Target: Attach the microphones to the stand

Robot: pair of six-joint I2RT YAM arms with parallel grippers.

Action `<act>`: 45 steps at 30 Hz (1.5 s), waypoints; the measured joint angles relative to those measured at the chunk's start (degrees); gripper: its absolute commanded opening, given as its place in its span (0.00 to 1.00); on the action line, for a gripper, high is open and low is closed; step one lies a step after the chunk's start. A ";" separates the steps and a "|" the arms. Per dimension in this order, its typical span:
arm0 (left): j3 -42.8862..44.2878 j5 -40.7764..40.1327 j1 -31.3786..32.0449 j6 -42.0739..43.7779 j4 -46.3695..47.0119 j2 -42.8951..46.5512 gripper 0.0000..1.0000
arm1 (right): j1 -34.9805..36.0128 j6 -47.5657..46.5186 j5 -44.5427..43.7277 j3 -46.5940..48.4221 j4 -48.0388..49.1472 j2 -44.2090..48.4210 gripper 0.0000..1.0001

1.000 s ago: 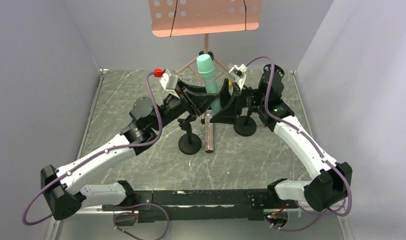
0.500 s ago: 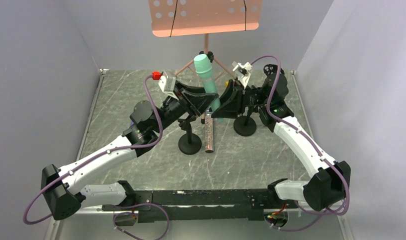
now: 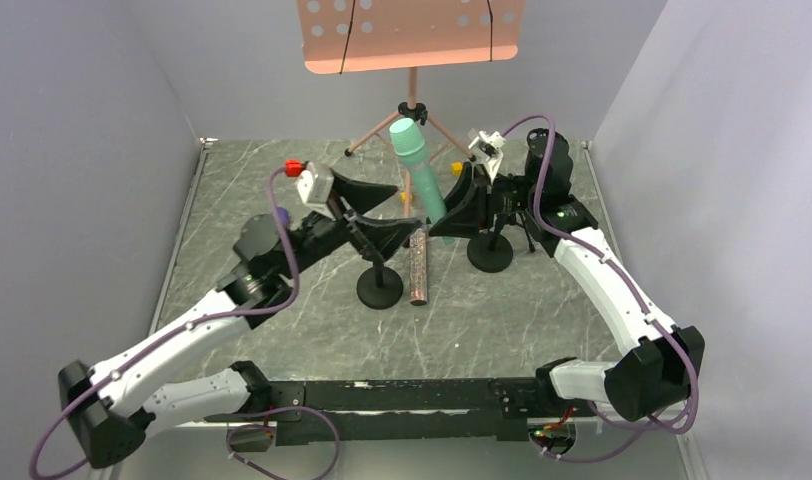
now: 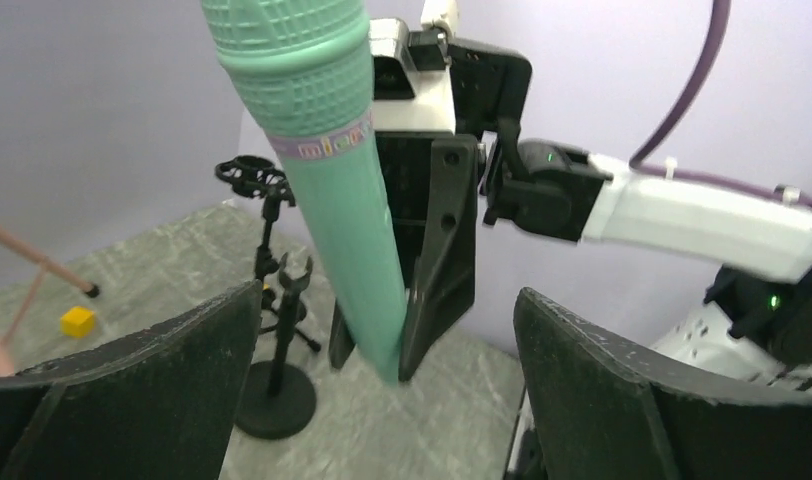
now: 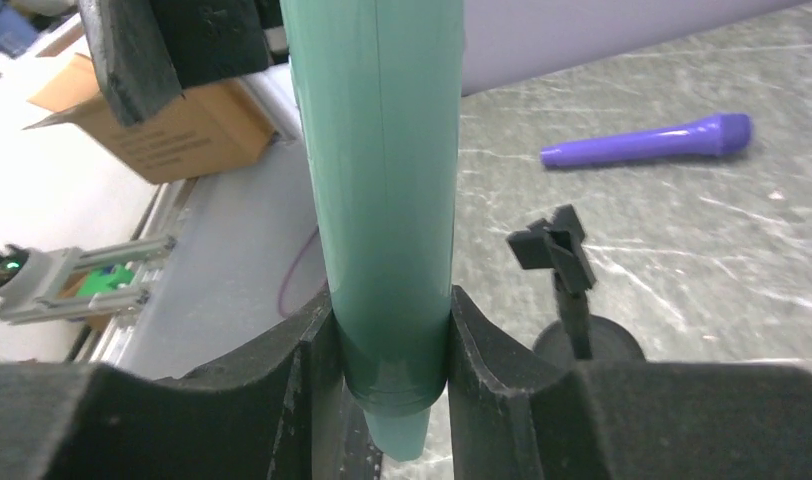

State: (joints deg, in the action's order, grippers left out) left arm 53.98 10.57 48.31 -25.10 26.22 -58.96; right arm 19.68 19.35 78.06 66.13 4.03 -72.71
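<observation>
Left gripper (image 3: 406,208) has pulled back to the left since 1 s ago & let go of the mint-green mic (image 3: 415,162). Its jaws are now spread wide w/ nothing betw. them, tips just beside the mic but apart from it. The mic has stayed in the other gripper.

Purple mic (image 5: 647,143) lies flat on the table (image 3: 527,320). In the right wrist view it's beyond the left stand's clip.

Left stand (image 3: 380,287), a black round base w/ a short pole, sits on the near side of the left gripper. Glittery mic (image 3: 418,268) lies flat on the table just right of that base, its length running front to back.

Mint-green mic is up in the air betw. the 2 stands. It's tilted, head up & leaning left, held only at its lower end.

Right gripper (image 3: 448,212) is clamped tight on that lower end. Fingers (image 5: 302,370) press both sides & the tail tip pokes out below. Right stand (image 3: 490,254) sits just right of it. Pinkish music stand (image 3: 412,35) is at the back, centre.
</observation>
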 measured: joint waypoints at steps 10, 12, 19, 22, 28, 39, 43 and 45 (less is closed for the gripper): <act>-4.42 9.57 -10.49 21.84 -27.17 20.41 0.99 | -0.59 -44.11 -10.97 9.01 -35.45 -0.28 0.03; -7.23 9.01 -11.28 26.43 -29.59 23.37 0.99 | -0.50 -49.90 -12.13 8.66 -38.27 -0.61 0.03; -23.61 12.35 -18.73 35.95 -27.28 24.13 0.99 | -0.33 -60.33 -13.53 8.04 -42.12 -2.86 0.03; -25.70 16.57 -21.99 37.81 -25.55 20.37 0.99 | 0.20 -62.71 -14.08 8.00 -42.49 -4.22 0.03; -25.77 23.30 -24.26 41.22 -17.59 16.15 0.99 | 2.93 -66.55 -15.43 7.72 -42.45 -5.90 0.03; -25.70 29.44 -25.64 40.92 -7.87 6.60 0.97 | 4.24 -66.77 -15.47 7.28 -36.72 -11.45 0.03; -25.77 30.49 -25.64 38.82 -3.69 4.96 0.88 | 4.26 -65.81 -15.41 5.84 -35.06 -11.61 0.03; -25.77 31.50 -25.64 37.53 -2.16 3.26 0.85 | 4.24 -65.61 -15.02 5.86 -34.53 -12.07 0.03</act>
State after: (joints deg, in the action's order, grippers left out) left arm 28.21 42.06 22.68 12.43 24.05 -55.70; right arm 23.92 -46.26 63.05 71.99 -30.50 -84.77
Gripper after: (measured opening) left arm 0.888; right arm 0.393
